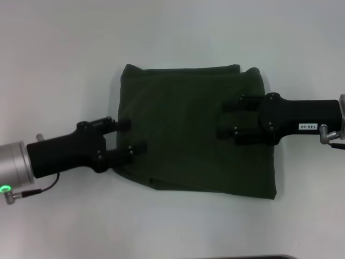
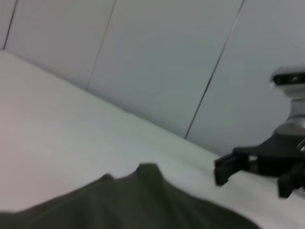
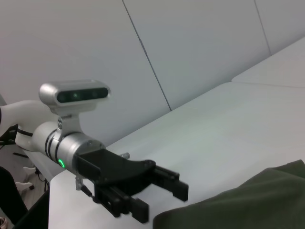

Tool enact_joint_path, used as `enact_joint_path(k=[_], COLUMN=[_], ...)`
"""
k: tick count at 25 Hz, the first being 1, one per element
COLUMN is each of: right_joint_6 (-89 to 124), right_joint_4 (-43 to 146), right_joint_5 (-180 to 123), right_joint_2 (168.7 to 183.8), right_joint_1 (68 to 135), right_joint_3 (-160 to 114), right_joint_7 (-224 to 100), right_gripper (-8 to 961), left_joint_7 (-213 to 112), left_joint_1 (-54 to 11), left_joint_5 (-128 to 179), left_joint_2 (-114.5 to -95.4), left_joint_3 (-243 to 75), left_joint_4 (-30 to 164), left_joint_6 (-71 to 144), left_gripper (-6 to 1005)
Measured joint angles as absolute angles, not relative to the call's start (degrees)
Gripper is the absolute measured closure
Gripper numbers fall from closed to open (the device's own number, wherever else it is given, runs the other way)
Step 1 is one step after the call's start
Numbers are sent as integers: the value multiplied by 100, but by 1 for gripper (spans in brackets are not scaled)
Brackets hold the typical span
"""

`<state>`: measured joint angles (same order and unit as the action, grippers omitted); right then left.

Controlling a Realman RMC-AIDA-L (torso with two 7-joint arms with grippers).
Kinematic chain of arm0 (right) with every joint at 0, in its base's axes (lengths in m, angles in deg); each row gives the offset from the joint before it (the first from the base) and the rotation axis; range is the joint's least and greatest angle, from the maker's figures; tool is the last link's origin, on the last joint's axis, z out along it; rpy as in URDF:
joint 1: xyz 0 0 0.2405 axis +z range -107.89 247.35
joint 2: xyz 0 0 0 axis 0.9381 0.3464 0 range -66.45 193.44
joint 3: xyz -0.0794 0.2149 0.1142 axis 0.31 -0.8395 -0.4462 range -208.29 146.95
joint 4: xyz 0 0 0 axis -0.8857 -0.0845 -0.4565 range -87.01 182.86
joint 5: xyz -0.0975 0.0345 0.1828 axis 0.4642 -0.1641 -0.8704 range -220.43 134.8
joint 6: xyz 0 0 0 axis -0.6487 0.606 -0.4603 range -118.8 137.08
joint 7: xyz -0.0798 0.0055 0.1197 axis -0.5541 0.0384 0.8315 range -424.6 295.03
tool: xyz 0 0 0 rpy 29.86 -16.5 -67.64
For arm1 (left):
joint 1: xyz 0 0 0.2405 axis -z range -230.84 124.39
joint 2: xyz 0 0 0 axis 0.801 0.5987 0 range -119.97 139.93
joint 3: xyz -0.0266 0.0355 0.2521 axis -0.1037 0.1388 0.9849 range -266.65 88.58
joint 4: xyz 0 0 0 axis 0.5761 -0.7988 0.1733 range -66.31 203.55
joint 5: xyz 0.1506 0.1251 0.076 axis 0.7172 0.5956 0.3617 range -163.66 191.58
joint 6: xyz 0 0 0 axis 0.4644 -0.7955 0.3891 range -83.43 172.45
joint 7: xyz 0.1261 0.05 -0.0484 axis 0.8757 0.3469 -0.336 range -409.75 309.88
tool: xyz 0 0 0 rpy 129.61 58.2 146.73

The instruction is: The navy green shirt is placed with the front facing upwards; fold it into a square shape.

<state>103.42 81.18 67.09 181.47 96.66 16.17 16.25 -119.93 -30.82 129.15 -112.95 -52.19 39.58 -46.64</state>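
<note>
The left gripper [image 1: 126, 138] is holding its jaws apart, one finger [image 1: 119, 124] lying at the shirt's left edge and the other finger [image 1: 131, 151] reaching just onto the cloth, and nothing is showing clamped between them. The right gripper [image 1: 230, 119] is also standing with its jaws spread, both black fingers extending over the right half of the cloth with green fabric showing in the gap; whether they are touching it or hanging just above, the views are not telling. Between and beneath the two sets of jaws, the navy green shirt [image 1: 188, 135] is lying already folded into a rough, slightly skewed square, showing only plain dark olive fabric. Its far edge is sitting fairly straight with a small bump at the far right corner, while the near edge is slanting, running closer to the robot on the right gripper's side, and a short layered step is showing along that edge near the left gripper. The cloth is looking smooth, with soft creases only. Beyond the jaws, the shirt is resting on a white table [image 1: 64, 59] that is spreading all around it. From the right wrist view, the left gripper [image 3: 159, 194] is showing with its silver wrist and camera head, just beside the shirt's edge [image 3: 248, 200]. From the left wrist view, the right gripper [image 2: 252, 176] is hanging over the far side of the shirt [image 2: 143, 202], with pale wall panels [image 2: 157, 57] standing behind the table.
</note>
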Motion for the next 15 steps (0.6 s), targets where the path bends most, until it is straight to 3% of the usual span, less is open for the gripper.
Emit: enact_joint_path(k=[8,15], right_joint_6=[10336,10340], right_joint_4=[8054,8053], right_joint_5=[6704,6704], right_joint_2=[18145,18143], right_joint_1=[9646,9640], right_joint_3=[1615,1609], right_joint_7=[1625,1625], right_gripper=[123,128], left_joint_7=[-11964,-11964], left_joint_1=[-3104,-3169], left_joint_5=[13110,13216], left_joint_2=[-11311,-11286], left_joint_3=[-5165,-5160], left_joint_4=[4117,4230], left_joint_6=[-4386,-4229], left_gripper=[350,626])
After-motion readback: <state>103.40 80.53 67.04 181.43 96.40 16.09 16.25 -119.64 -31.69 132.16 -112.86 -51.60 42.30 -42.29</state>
